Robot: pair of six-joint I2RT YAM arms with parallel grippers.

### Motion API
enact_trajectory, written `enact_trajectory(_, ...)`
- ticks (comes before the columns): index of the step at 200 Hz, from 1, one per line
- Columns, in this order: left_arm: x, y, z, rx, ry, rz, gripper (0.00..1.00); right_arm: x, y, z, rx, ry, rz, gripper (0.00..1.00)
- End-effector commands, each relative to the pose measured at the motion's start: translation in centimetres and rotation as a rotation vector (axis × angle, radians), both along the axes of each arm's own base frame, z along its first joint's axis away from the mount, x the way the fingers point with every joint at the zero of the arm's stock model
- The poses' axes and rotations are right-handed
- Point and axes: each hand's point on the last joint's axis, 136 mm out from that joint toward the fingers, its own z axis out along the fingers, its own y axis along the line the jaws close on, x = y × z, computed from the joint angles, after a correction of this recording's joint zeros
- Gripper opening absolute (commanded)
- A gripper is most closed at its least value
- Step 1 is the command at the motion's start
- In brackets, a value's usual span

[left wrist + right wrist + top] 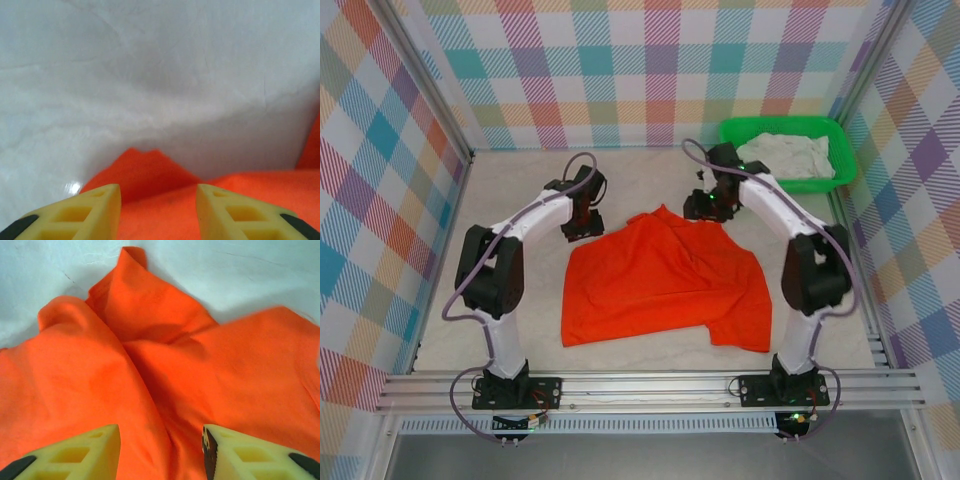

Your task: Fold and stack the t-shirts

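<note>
An orange-red t-shirt (660, 285) lies spread and rumpled in the middle of the table. A white t-shirt (788, 155) is bunched inside the green basket (732, 131) at the back right. My left gripper (575, 232) is at the shirt's far left corner, open, with the orange cloth (150, 170) lying between and below its yellow fingers (95, 210). Open as well, my right gripper (705, 212) hovers over the shirt's far right part, its fingers (85, 452) spread above folded orange cloth (165, 365).
The table top (510, 200) is a pale cloth surface walled by plaid panels. The basket stands against the back right wall. A metal rail (650, 385) runs along the near edge by the arm bases.
</note>
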Motion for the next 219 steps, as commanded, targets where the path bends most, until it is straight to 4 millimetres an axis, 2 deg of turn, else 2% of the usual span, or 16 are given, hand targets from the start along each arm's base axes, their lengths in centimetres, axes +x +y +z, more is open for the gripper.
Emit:
enact_trajectory(1, 2.7, -1.1, -0.2, -0.034, -0.029, -0.039, 0.43, 1.3, 1.3, -2.1, -0.065, 0.036, 0.080, 0.46)
enact_trajectory(33, 4.2, -2.3, -2.9, -0.045, 0.016, -0.073, 0.42, 3.8, 3.3, -6.3, -0.119, 0.077, 0.134, 0.44)
enact_trajectory(59, 3.9, -3.1, -4.5, -0.070, 0.055, -0.091, 0.42, 4.6, 3.6, -9.6, -0.194, 0.115, 0.158, 0.43)
enact_trajectory(94, 1.5, -4.8, -6.0, -0.097, 0.096, -0.151, 0.42, 4.0, 4.2, -12.9, -0.232, 0.167, 0.172, 0.40)
enact_trajectory(115, -0.7, -5.8, -7.2, -0.088, 0.132, -0.191, 0.42, 3.5, 4.4, -13.9, -0.241, 0.185, 0.166, 0.31)
enact_trajectory(122, -1.4, -6.0, -7.7, -0.082, 0.144, -0.200, 0.38, 3.4, 4.4, -14.2, -0.244, 0.191, 0.162, 0.26)
enact_trajectory(134, -2.6, -6.2, -8.5, -0.062, 0.164, -0.209, 0.28, 3.3, 4.3, -14.4, -0.250, 0.195, 0.149, 0.16)
enact_trajectory(153, -4.0, -5.4, -9.6, -0.018, 0.181, -0.188, 0.10, 3.4, 3.8, -14.3, -0.272, 0.189, 0.125, 0.04)
enact_trajectory(159, -4.2, -5.0, -9.8, -0.004, 0.184, -0.179, 0.00, 3.5, 3.6, -14.2, -0.281, 0.184, 0.117, 0.01)
enact_trajectory(173, -4.7, -3.7, -10.1, 0.043, 0.183, -0.152, 0.00, 3.9, 3.0, -13.4, -0.305, 0.160, 0.087, 0.00)
enact_trajectory(187, -4.7, -2.8, -9.4, 0.085, 0.160, -0.133, 0.00, 4.4, 2.2, -12.2, -0.336, 0.120, 0.048, 0.00)
enact_trajectory(198, -4.3, -2.1, -8.2, 0.112, 0.124, -0.119, 0.00, 4.9, 1.6, -10.9, -0.361, 0.072, 0.008, 0.00)
enact_trajectory(219, -3.1, -0.9, -4.7, 0.167, 0.025, -0.090, 0.00, 5.9, -0.2, -7.9, -0.410, -0.031, -0.080, 0.00)
